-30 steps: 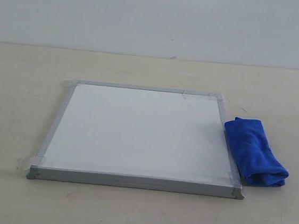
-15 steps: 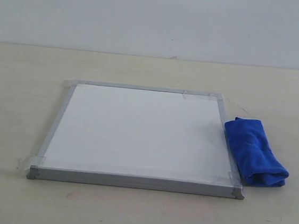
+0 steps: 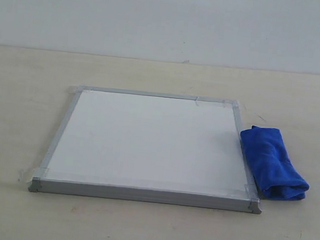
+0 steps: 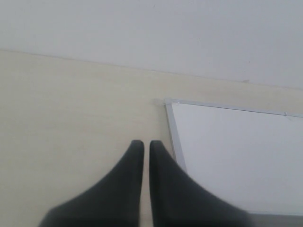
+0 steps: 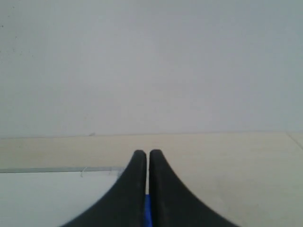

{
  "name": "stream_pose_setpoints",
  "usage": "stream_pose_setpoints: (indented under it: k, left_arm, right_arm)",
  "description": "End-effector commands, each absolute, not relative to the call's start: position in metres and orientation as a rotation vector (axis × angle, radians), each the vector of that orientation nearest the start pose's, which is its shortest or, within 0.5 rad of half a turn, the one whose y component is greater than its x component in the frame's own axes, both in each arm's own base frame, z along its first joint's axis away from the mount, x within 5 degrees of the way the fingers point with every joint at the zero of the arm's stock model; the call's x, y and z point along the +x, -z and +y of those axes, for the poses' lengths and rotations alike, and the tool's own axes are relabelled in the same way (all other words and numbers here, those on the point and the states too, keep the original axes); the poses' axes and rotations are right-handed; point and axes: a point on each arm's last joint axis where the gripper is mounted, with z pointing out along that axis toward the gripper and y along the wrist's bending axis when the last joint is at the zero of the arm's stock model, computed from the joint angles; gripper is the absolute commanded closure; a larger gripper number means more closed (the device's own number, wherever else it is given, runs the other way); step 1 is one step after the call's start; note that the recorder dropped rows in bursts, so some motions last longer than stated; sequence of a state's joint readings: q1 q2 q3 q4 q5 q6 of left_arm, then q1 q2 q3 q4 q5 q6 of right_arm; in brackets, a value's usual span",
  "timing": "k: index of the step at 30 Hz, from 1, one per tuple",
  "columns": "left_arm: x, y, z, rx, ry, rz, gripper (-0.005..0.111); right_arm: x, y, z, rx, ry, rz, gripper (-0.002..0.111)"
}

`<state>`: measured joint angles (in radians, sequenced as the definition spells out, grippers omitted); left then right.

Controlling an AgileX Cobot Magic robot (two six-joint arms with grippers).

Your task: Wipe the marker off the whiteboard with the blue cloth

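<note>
The whiteboard (image 3: 149, 142) lies flat on the table, silver-framed, its white face plain; no red marker line shows on it in any view. The blue cloth (image 3: 271, 161) lies folded on the table against the board's right edge. Neither arm appears in the exterior view. In the left wrist view my left gripper (image 4: 147, 143) is shut and holds nothing, hovering over bare table beside the whiteboard's corner (image 4: 170, 106). My right gripper (image 5: 147, 152) is shut too. A sliver of blue cloth (image 5: 148, 213) shows through its narrow slit, with the whiteboard (image 5: 47, 194) to one side.
The beige table (image 3: 23, 111) stretches all around the board. A pale wall (image 3: 170, 18) rises behind its far edge. Clear tape (image 3: 40, 171) holds the board's corners down.
</note>
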<state>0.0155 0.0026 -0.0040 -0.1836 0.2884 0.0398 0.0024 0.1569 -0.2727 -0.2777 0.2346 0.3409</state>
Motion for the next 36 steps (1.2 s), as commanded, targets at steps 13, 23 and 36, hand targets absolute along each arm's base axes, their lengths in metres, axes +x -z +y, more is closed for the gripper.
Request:
stream_pose_setpoints:
  k: [13, 23, 36]
  left_arm:
    - [0.055, -0.187, -0.004, -0.092, 0.125, 1.767, 0.102]
    - [0.055, -0.187, -0.004, -0.092, 0.125, 1.767, 0.102]
    - [0.055, -0.187, -0.004, -0.092, 0.125, 1.767, 0.102]
  right_arm:
    - [0.056, -0.199, -0.004, 0.170, -0.099, 1.628, 0.108]
    - [0.055, -0.189, -0.005, 0.126, -0.017, 1.743, 0.108]
    - [0.054, -0.184, 0.001, -0.005, -0.007, 1.809, 0.108]
